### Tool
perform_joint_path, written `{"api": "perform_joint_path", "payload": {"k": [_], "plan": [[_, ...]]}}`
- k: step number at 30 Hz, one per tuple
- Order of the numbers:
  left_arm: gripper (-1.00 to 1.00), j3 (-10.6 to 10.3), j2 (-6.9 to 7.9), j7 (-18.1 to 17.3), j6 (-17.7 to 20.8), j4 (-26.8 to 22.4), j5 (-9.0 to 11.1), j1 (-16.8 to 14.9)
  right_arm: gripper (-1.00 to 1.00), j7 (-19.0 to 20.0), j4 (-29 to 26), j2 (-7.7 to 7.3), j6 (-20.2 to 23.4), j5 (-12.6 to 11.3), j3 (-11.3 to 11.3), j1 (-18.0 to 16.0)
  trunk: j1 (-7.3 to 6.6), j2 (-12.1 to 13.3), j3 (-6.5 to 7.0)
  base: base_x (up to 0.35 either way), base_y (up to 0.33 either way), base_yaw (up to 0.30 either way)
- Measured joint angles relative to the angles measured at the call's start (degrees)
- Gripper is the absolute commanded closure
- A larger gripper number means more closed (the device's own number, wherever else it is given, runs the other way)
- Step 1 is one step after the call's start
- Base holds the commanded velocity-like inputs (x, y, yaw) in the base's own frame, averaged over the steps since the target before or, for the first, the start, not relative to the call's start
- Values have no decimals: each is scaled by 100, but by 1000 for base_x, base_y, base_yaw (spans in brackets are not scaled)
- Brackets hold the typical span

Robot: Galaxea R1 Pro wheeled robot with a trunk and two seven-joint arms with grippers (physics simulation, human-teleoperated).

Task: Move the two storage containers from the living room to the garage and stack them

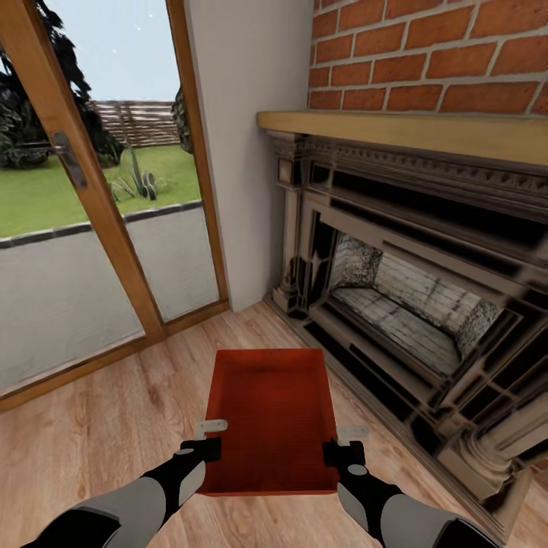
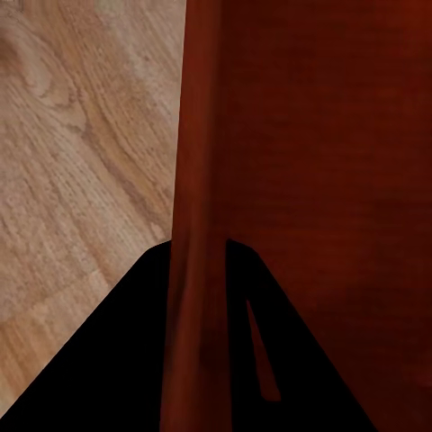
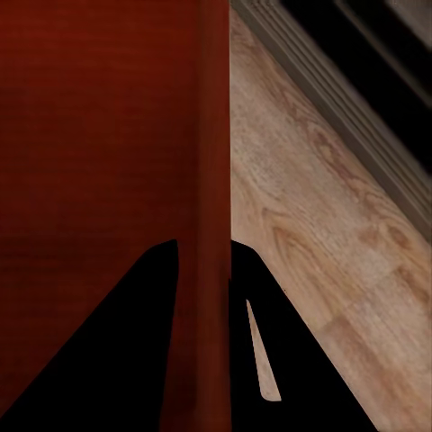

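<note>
From the head view, an orange-red storage container (image 1: 270,415) is held above the light wood plank floor (image 1: 114,434) of the living room, in front of the dark fireplace (image 1: 411,304) and beside the glass door (image 1: 91,228). The left tool (image 1: 207,440) clamps the container's left wall and the right tool (image 1: 344,443) clamps its right wall. In the left wrist view, the left tool's dark fingers (image 2: 117,360) straddle the container's rim (image 2: 193,270), pinching it. In the right wrist view, the right tool's fingers (image 3: 288,360) likewise close on the container's rim (image 3: 214,225), with planks beyond.
</note>
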Motion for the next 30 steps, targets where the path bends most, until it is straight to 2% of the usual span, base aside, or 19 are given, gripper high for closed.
{"api": "perform_joint_path", "payload": {"k": [30], "plan": [[100, 7, -1, -2, -23, 5, 1, 1, 100, 4, -4, -4, -11, 32, -18, -1, 0, 0, 266, 0, 0, 0]]}}
